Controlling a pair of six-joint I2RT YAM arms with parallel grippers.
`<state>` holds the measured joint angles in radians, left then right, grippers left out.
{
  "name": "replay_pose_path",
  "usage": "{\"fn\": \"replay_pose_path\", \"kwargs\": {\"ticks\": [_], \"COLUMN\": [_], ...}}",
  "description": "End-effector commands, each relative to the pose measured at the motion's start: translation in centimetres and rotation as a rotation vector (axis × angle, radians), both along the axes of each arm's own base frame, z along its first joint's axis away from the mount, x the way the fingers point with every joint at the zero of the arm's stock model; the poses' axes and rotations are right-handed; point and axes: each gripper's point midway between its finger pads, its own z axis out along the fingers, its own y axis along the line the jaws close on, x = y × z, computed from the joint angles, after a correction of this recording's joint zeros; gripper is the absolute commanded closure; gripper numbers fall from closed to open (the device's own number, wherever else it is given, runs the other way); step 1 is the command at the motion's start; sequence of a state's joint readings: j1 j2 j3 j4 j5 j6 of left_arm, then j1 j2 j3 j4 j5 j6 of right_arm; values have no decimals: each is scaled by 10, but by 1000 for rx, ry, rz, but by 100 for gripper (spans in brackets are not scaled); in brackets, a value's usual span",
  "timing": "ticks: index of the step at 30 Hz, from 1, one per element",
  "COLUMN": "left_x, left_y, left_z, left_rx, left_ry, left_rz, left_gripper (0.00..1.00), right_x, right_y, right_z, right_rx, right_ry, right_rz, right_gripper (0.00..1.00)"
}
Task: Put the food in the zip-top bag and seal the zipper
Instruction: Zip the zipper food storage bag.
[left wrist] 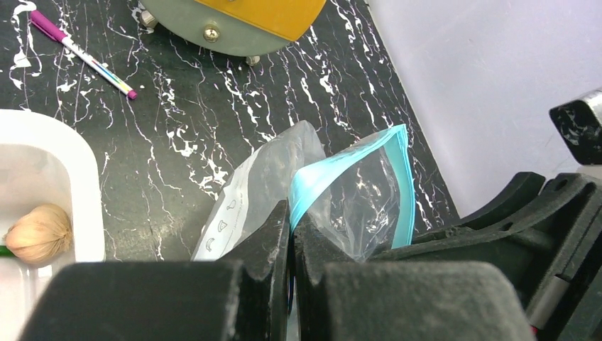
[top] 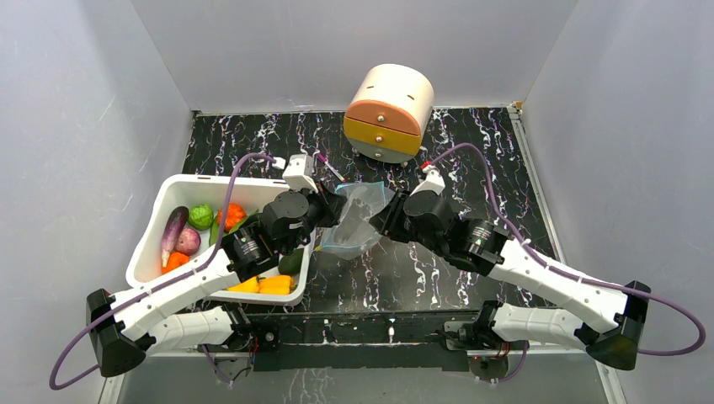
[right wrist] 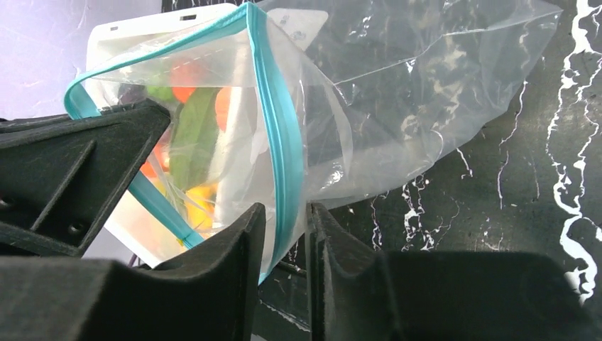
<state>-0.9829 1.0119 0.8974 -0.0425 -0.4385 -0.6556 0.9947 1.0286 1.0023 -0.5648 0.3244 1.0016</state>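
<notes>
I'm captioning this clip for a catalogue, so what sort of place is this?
Probably a robotics lab test cell: plain grey walls box in a black marbled table, two robot arms are bolted at its near edge, and a white tub and round drawer unit sit out.

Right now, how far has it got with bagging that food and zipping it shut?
Done: nothing packed; the zip-top bag looks empty, its mouth held open. In hand: the left gripper is shut on the zipper rim, and the right gripper has that rim between narrowly parted jaws. Left: the food sits in the white tub; it needs loading, then sealing.
</notes>
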Motion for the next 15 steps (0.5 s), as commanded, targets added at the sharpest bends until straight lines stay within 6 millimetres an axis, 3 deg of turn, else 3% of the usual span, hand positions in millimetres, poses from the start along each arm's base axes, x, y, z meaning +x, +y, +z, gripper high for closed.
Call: {"fn": "replay_pose_path", "kwargs": {"ticks": [1,5,9,12,15], "left_x": [6,7,6,3,-11], "left_y": [7,12,19,16,3], "left_z": [16,5,-7,-2,7], "left_rx": [-69,-34,-15,-1,41], "left_ry": [-25,-3,6,-30,-62], "left_rz": [62,81,106,58,-94], "left_gripper": [100,100,100,100,79], "right_x": [8,10,11,12,13], "right_y": [-6,-17,-23,-26,-23], "right_z": [32,40,48,59,69], "right_rx": [78,73,47,5,-33], "right_ry": [-94,-138,-168,-182,-210], "right_rz": [-49,-78,-76,-71,-31], "right_gripper": [80,100,100,100,100]}}
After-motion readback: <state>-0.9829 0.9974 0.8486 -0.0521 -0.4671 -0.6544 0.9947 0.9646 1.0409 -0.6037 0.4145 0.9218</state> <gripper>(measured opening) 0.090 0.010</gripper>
